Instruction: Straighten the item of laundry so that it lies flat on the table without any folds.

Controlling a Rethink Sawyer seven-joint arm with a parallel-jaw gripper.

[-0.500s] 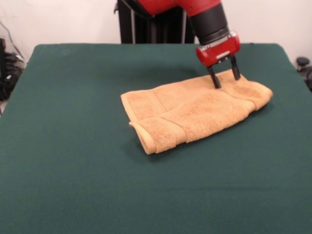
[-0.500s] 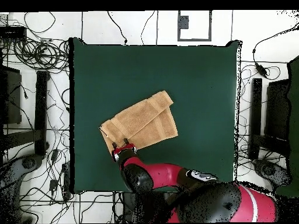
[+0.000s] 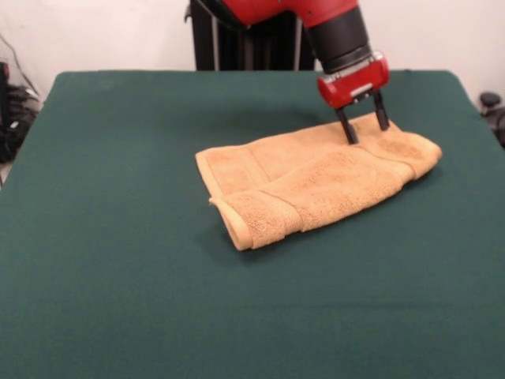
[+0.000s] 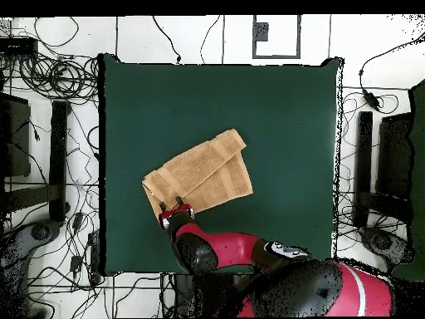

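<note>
We see the bench [image 3: 118, 300], a wide rectangle of dark green cloth that fills most of the front view and sits in the overhead view amid a pale floor strewn with black cables [image 4: 58, 79]. A plain light wall [image 3: 102, 35] closes the room behind the bench in the front view.

Next in size, the red and black arm [image 3: 335, 28] enters from the top of the front view and slants down toward the right part of the bench.

The towel [image 3: 316, 185], orange-tan terry, lies right of the bench's centre in the front view. It is folded over itself: 1 upper layer overlaps a lower one, and a doubled, rounded edge with a woven band faces the camera at the lower left.

Smallest, the claw [image 3: 363, 120] hangs from a red housing over the towel's far right end. Its 2 dark fingers [image 3: 346, 126] stand spread apart, with towel showing in the gap between them, and their tips meet the terry surface near the far edge. We see that no cloth is caught.

Against the frame 0.5 s earlier, we find arm, claw and towel in the same places.
</note>
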